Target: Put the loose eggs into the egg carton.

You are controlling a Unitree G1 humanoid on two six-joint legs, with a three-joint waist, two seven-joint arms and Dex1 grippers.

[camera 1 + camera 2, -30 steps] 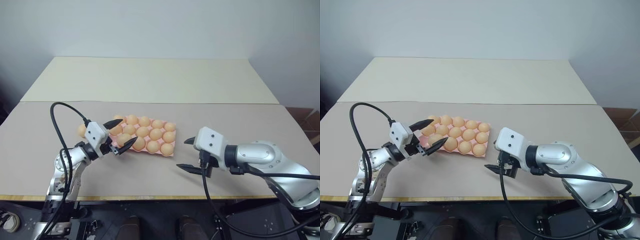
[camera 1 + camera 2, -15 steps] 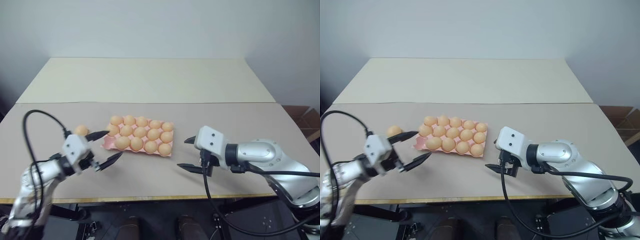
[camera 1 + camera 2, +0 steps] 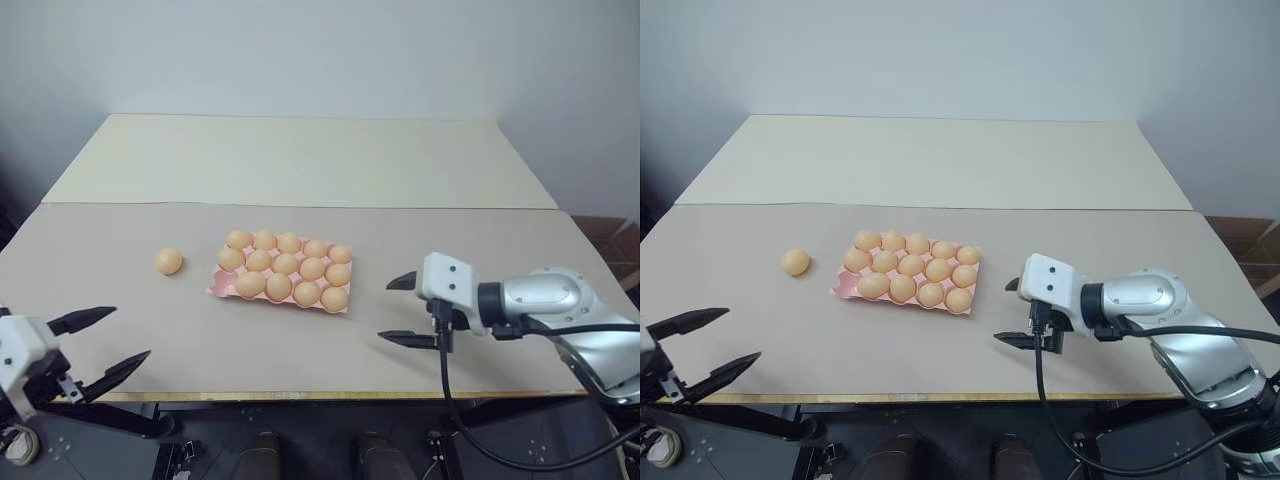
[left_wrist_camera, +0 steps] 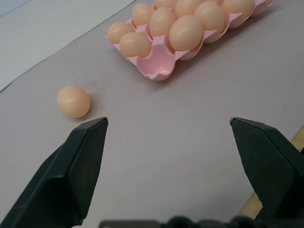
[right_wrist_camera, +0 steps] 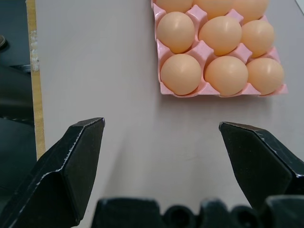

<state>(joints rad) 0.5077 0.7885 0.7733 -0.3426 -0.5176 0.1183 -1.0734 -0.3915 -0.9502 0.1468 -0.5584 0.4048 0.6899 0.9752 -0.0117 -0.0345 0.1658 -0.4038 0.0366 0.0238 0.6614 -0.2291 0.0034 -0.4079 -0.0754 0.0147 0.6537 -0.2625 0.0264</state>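
Loose egg: we see one loose egg [image 3: 168, 261] on the table [image 3: 480, 250], ahead of the left gripper [image 3: 100, 341] and a little toward the carton, well apart from its fingers.
Handling: we judge it light, smooth, round and brittle; likely to roll or slip, so we would close gently across its widest middle.
Egg carton: the egg carton [image 4: 159, 66] lies beyond the egg, its near corner cup empty, the other cups filled.
Left gripper: fingers spread wide, holding nothing, at the table's near edge.
Right gripper: the right gripper [image 3: 402, 310] is also spread wide and empty, with the carton's corner ahead of it.
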